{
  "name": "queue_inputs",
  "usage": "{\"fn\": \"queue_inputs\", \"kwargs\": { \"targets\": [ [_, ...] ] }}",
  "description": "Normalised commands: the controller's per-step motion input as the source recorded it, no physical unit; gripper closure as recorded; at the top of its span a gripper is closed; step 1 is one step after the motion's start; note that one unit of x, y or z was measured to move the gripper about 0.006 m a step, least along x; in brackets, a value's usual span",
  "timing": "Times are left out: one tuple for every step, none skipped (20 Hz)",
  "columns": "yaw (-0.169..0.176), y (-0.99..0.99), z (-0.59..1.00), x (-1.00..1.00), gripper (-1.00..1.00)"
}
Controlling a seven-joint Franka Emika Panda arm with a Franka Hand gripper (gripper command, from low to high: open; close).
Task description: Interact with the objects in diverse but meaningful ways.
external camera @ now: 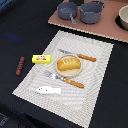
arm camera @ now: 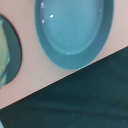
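1. Exterior view: white striped cloth placemat point(external camera: 92, 75) lies on a black table surface point(external camera: 20, 30); no arm or claw shows in this view.
2. Golden toy bread loaf point(external camera: 68, 63) sits on a small round pale plate point(external camera: 59, 73) at the middle of the placemat.
3. Orange-handled toy fork point(external camera: 65, 79) lies on the placemat just beside the plate, on its near side, tines toward the exterior view's left.
4. Orange-handled toy knife point(external camera: 78, 55) lies on the far side of the plate, blade toward the exterior view's left.
5. Yellow toy butter block point(external camera: 42, 59) rests at the placemat's edge on the exterior view's left.
6. White toy fish point(external camera: 48, 90) lies flat near the placemat's near corner.
7. Red-brown toy sausage point(external camera: 20, 65) lies on the black surface, off the placemat, to the exterior view's left of the butter.
8. Pink-tan board point(external camera: 107, 31) at the far side holds a grey long-handled toy saucepan point(external camera: 67, 10) and a second grey pot point(external camera: 92, 12), near each other.
9. Partial white bowl point(external camera: 123, 18) at the exterior view's right edge, on the board.
10. Wrist view: looks straight down into a grey pot interior point(arm camera: 75, 30) on the pink-tan board point(arm camera: 30, 75); which pot, cannot tell.
11. Claw fingers not visible in either view; cannot tell whether released or clenched.
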Motion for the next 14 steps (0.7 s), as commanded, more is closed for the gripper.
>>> {"fn": "queue_inputs", "kwargs": {
  "targets": [
    [0.038,-0.89,0.1,0.16,-1.0],
    [0.04,-0.89,0.1,0.17,-1.0],
    [0.04,-0.89,0.09,0.16,-1.0],
    [0.036,-0.89,0.06,0.15,-1.0],
    [0.034,-0.89,0.04,0.14,-1.0],
    [0.033,-0.89,0.03,0.14,-1.0],
    [0.018,-0.88,0.0,0.14,-1.0],
    [0.017,-0.89,0.0,0.15,-1.0],
    [0.01,-0.9,0.0,0.13,-1.0],
    [0.011,-0.9,0.0,0.13,-1.0],
    [0.015,-0.9,0.0,0.14,-1.0],
    [0.017,-0.9,0.0,0.15,-1.0],
    [0.019,-0.9,0.0,0.15,-1.0],
    [0.02,-0.9,0.01,0.15,-1.0]
  ]
}}
